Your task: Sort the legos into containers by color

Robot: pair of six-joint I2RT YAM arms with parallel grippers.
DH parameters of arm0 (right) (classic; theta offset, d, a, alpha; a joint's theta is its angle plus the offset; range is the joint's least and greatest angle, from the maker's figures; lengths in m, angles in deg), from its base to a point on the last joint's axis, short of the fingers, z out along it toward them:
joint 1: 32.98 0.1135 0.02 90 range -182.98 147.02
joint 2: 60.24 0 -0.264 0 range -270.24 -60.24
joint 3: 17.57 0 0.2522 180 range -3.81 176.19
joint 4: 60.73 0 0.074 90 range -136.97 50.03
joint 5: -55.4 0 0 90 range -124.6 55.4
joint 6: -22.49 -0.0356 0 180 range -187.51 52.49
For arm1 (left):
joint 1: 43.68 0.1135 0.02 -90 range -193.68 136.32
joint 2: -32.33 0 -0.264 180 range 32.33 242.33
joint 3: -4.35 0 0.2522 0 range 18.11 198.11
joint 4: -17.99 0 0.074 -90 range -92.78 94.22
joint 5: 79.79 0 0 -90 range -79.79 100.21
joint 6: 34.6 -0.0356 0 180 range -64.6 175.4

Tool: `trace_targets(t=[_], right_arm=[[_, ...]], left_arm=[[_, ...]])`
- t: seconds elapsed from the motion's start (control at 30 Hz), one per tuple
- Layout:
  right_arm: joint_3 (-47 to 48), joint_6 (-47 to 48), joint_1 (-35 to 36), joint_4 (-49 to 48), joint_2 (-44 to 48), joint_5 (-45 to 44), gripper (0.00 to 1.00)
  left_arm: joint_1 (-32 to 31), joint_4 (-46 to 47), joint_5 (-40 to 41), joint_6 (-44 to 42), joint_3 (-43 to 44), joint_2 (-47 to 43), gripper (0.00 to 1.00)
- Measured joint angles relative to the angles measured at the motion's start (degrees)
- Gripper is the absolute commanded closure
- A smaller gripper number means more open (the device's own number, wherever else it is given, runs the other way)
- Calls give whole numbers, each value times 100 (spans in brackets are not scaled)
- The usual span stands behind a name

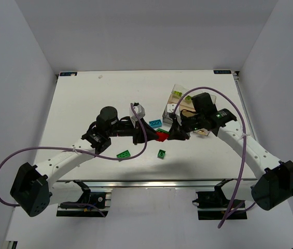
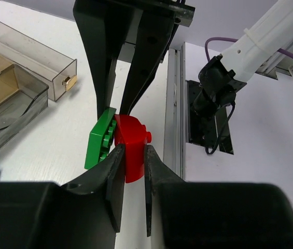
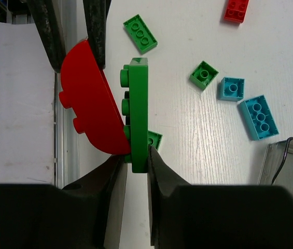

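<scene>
A curved red lego and a flat green lego are stuck together above the table, seen in the overhead view near the red lego. My left gripper is shut on the red piece. My right gripper is shut on the green plate, coming from the opposite side. In the overhead view the left gripper and right gripper meet tip to tip. The clear containers stand just behind the right arm.
Loose legos lie on the table: a green plate, small green bricks, two cyan bricks and a red brick. Two tinted boxes show in the left wrist view. The table's front rail is close.
</scene>
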Motion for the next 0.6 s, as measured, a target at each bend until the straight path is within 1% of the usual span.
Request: trace_targets(t=[0.1, 0.2, 0.23, 0.33, 0.6], right_arm=[[7, -7, -4, 0, -9, -39, 100], [7, -33, -11, 0, -13, -42, 100], [7, -48, -13, 0, -15, -42, 100], [9, -96, -22, -4, -31, -37, 100], [9, -234, -26, -22, -55, -37, 100]], left_arm=[[7, 55, -61, 59, 0, 50, 90], [7, 103, -83, 103, 0, 68, 93], [7, 114, -94, 116, 0, 70, 97], [7, 118, -98, 136, 0, 70, 99], [7, 118, -52, 166, 0, 70, 100]])
